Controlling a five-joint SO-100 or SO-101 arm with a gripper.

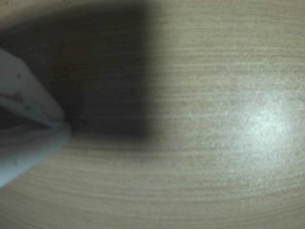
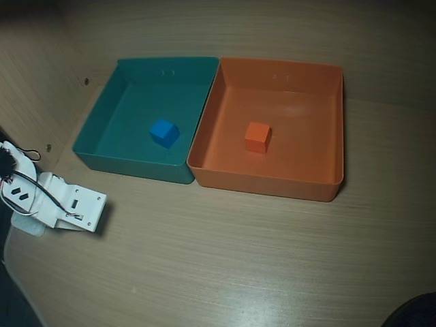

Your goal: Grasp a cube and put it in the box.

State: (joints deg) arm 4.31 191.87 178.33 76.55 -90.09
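Note:
The small orange cube (image 2: 257, 137) lies inside the orange tray (image 2: 272, 182), near its middle, in the overhead view. My white arm (image 2: 68, 206) is folded low over the table at the left edge, well clear of both trays. In the wrist view my gripper (image 1: 64, 126) enters from the left. Its two white fingers meet at the tips with nothing between them, close above bare blurred wood. The cube and the tray are out of the wrist view.
A teal-green tray (image 2: 129, 163) stands against the orange tray's left wall and holds a small blue cube (image 2: 163, 132). Bare wooden table stretches in front of both trays. A dark shadow covers the wrist view's upper left.

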